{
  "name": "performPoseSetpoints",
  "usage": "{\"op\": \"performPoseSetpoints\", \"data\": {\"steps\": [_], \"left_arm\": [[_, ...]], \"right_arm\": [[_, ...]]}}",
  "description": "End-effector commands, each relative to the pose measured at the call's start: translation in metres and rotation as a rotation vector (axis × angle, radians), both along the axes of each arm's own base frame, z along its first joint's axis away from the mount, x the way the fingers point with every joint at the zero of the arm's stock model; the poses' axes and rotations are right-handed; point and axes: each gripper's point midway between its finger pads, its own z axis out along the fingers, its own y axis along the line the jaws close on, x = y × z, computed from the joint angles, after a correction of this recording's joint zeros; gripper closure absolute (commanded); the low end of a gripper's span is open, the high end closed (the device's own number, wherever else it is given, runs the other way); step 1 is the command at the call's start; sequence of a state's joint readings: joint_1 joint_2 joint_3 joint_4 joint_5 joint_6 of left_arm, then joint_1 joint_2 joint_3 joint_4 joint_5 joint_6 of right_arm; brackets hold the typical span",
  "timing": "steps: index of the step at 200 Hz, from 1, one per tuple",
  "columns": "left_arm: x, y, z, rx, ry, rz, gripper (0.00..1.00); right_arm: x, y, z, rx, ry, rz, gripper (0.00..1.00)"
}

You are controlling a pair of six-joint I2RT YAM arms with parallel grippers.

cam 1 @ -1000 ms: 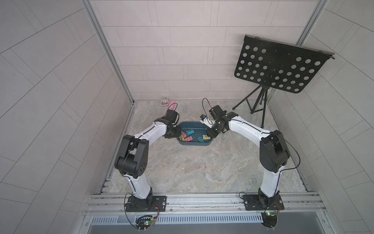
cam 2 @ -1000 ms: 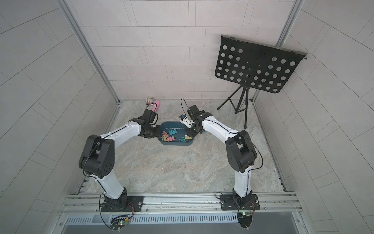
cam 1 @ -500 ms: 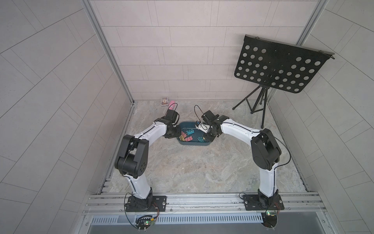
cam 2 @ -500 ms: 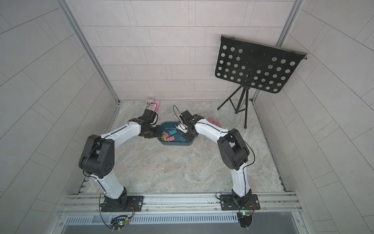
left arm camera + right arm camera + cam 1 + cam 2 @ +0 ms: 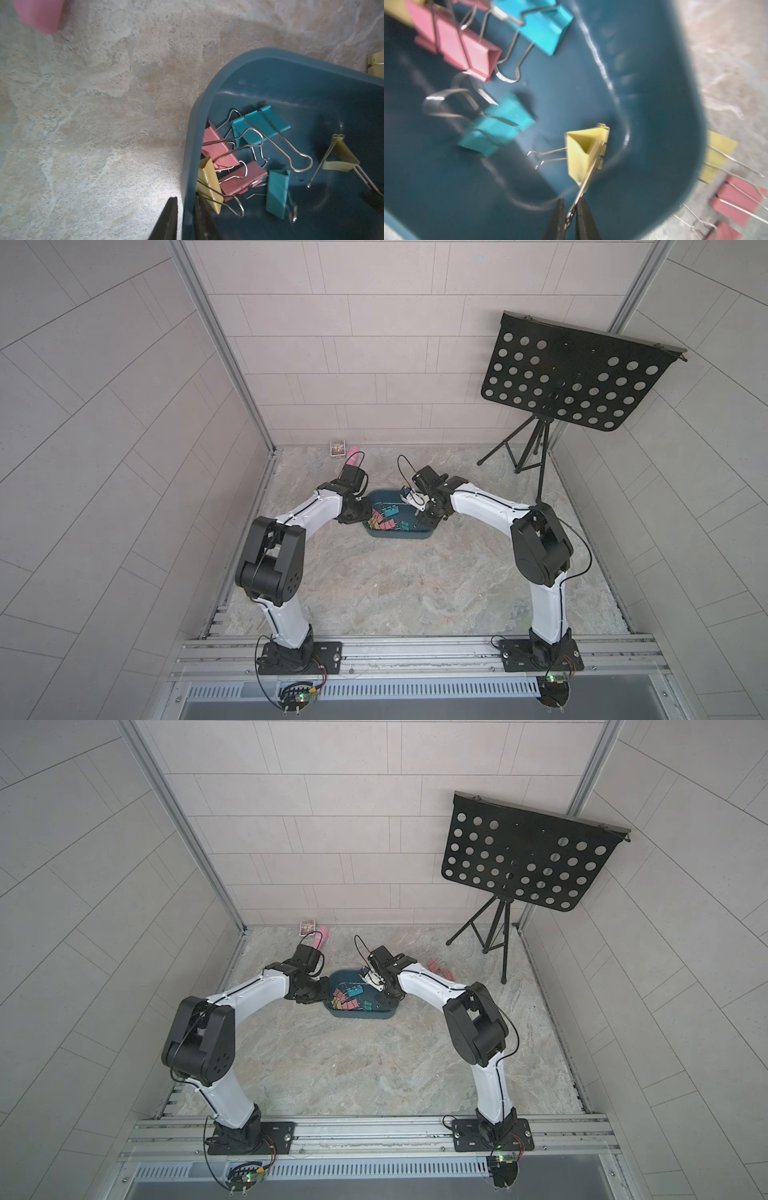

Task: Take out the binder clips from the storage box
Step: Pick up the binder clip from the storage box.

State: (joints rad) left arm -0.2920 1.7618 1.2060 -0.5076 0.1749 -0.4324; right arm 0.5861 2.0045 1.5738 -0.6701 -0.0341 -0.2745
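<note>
Now the right claw (image 5: 570,209) is pinched shut on the wire handle of a yellow clip (image 5: 581,153) inside the blue storage box (image 5: 654,93), near its wall. The left claw (image 5: 186,207) is clamped on the box's rim, with more binder clips (image 5: 239,158) piled inside just beside it.

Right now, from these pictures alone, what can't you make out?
- Right gripper: it pinches the yellow clip by its wire, seen clearly only in the right wrist view; in both top views its wrist covers that.
- Teal clip: blurred in the right wrist view.
- Pink clips outside the storage box: cut off by the right wrist view's edge.
- Card box: print too small in both top views.
- Pink stick: cut off by the left wrist view's corner.
</note>
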Motion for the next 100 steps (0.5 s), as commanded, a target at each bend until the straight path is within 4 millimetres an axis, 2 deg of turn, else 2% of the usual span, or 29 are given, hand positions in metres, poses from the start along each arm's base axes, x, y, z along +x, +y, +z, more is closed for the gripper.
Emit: {"op": "performPoseSetpoints", "data": {"steps": [1,59,100], "left_arm": [[0.000,0.005,-0.001,0.017,0.001,0.001,0.76],[0.000,0.006,-0.001,0.019,0.002,0.002,0.76],[0.000,0.006,0.000,0.020,0.001,0.003,0.76]], "right_arm": [[-0.006,0.007,0.002,0.030,0.013,0.014,0.94],[0.000,0.005,0.042,0.112,-0.074,-0.022,0.99],[0.007,-0.012,0.072,0.122,-0.150,-0.077,1.00]]}}
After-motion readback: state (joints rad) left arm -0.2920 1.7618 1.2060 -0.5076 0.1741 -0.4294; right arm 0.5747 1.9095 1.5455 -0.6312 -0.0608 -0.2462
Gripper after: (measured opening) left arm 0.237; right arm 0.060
